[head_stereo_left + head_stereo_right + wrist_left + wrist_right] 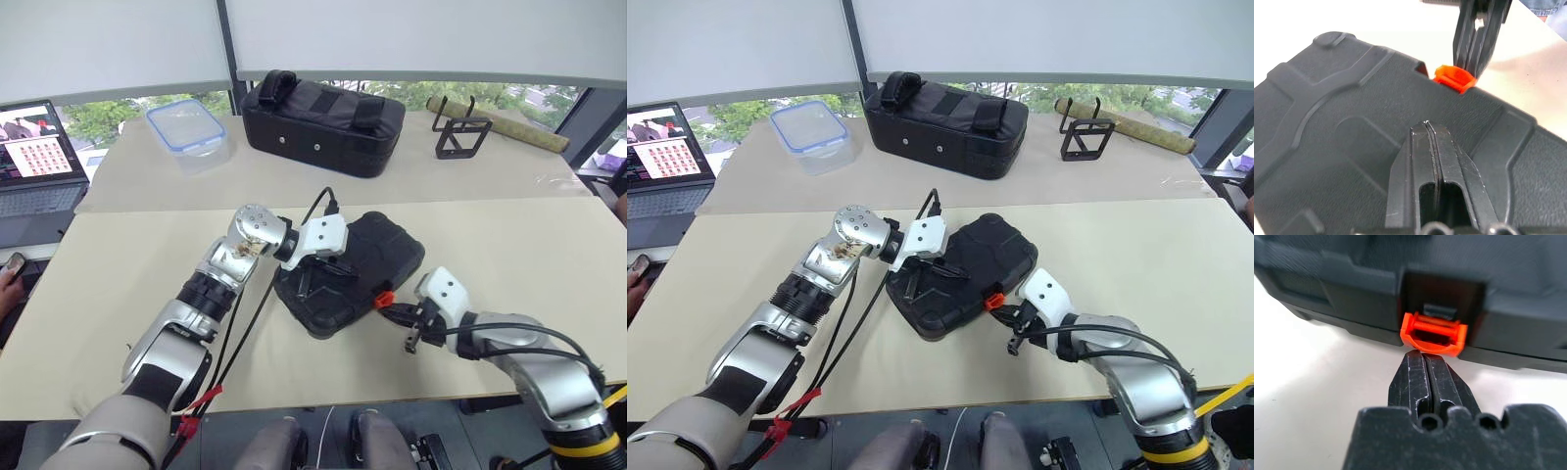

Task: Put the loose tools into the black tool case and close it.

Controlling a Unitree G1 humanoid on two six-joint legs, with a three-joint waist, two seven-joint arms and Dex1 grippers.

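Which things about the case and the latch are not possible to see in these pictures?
- Tools inside the case: hidden by the shut lid, head views.
- Latch snapped or loose: unclear in the right wrist view.

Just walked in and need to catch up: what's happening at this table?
The robot is finishing with the black tool case, whose lid is down. Its left gripper, shut, rests on the textured lid. Its right gripper, also shut, sits just under the orange latch, which hangs open, not yet snapped.
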